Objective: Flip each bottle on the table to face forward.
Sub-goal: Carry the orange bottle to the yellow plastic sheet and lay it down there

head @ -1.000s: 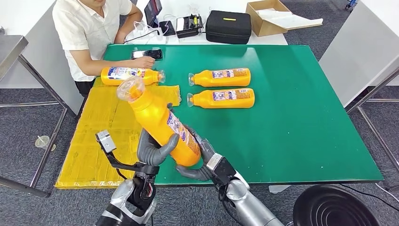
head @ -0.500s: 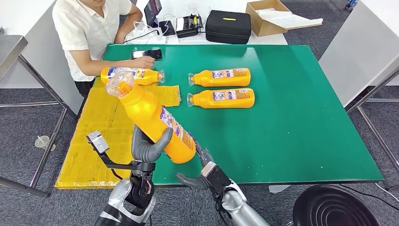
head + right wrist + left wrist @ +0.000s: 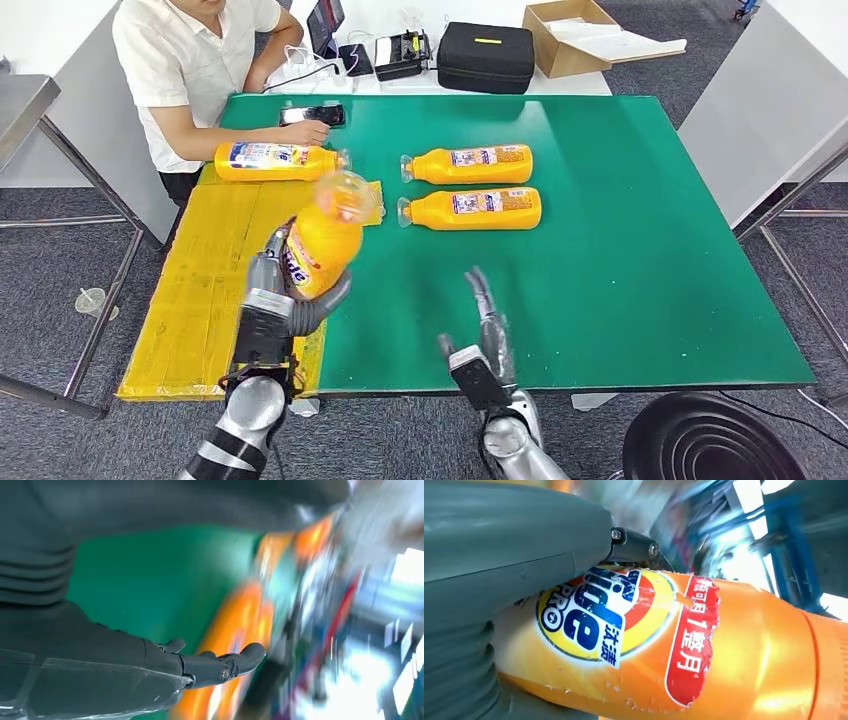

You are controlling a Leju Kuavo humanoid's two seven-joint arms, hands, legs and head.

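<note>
I see my left hand (image 3: 285,295) wrapped around an orange detergent bottle (image 3: 322,235), holding it raised over the seam where the yellow mat (image 3: 200,290) meets the green table (image 3: 620,260), clear cap pointing away from me. My right hand (image 3: 483,335) holds nothing, fingers spread above the table's near edge. Three more bottles (image 3: 470,186) lie on their sides farther back.
</note>
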